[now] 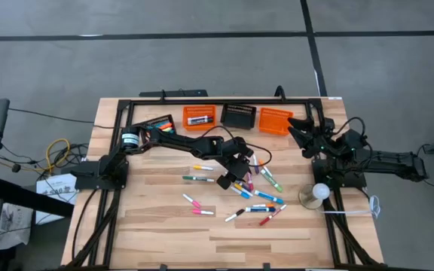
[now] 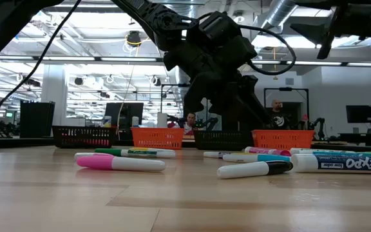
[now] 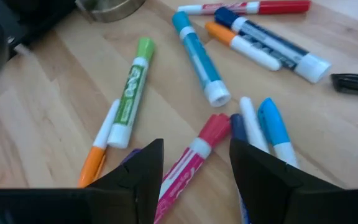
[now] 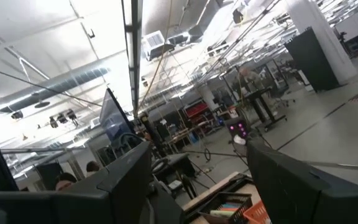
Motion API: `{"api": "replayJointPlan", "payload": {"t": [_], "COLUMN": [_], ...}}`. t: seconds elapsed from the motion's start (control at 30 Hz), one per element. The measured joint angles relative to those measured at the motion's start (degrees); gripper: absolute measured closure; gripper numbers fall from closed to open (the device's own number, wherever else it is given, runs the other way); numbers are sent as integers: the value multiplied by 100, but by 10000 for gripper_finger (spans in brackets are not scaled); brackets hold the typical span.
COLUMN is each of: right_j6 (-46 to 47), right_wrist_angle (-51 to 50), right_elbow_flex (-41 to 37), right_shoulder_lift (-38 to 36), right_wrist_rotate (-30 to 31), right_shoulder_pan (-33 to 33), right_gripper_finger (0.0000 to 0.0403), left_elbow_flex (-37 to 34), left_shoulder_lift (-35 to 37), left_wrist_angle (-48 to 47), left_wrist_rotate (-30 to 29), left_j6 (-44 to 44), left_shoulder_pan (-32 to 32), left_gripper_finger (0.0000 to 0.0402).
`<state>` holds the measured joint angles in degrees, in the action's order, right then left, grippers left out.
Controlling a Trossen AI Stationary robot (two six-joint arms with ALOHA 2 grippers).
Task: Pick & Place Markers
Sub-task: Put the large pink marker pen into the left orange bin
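Note:
Several markers lie scattered flat on the wooden table (image 1: 157, 226). My left gripper (image 1: 243, 172) reaches over the cluster at the table's middle, slanting down, and is open. In the left wrist view its two fingers (image 3: 135, 171) stand on either side of a pink marker (image 3: 197, 146) without touching it. Near it lie a green marker (image 3: 132, 93), a blue marker (image 3: 199, 57), an orange-capped marker (image 3: 93, 163) and a light-blue-capped marker (image 3: 273, 127). My right gripper (image 4: 197, 186) waits open at the table's right edge (image 1: 301, 134), pointing up into the room.
Two orange baskets (image 1: 199, 117) (image 1: 275, 120) and a black basket (image 1: 238, 115) stand along the far edge; another black basket (image 1: 159, 123) at far left holds markers. A white ball on a round base (image 1: 319, 193) stands at the right. Bare wood lies at the near left.

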<state>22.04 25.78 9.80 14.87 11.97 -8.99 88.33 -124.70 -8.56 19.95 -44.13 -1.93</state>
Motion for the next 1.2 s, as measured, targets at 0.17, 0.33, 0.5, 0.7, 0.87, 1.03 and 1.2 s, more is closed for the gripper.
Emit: {"api": "replayJointPlan", "payload": {"t": [0.17,0.33,0.5,0.7,0.87,1.03,1.2], "right_j6": [-9,-104,-105,-103,-85,439,448], "right_wrist_angle": [-46,-135,-133,-127,-128,-104,89], "right_elbow_flex": [0,0,0,0,0,0,4], "right_shoulder_lift": [7,4,4,4,4,5,4], "right_wrist_rotate": [-3,-42,-41,-39,-37,28,-61], "right_shoulder_pan": [0,2,2,2,0,-9,-50], "right_gripper_finger": [148,148,148,148,148,148,148], "left_elbow_flex": [0,-2,-148,-475,-1056,-1782,-2775], "left_shoulder_lift": [49,493,1031,1361,2135,3090,4064], "left_wrist_angle": [-128,-459,-344,-671,-690,-376,411], "left_wrist_rotate": [-64,-106,-108,-116,-108,-96,33], "left_j6": [479,1062,1033,1308,1525,2216,3150], "left_shoulder_pan": [-1,-31,-174,-406,-622,-986,-1242], "left_gripper_finger": [218,218,218,218,218,218,218]}}
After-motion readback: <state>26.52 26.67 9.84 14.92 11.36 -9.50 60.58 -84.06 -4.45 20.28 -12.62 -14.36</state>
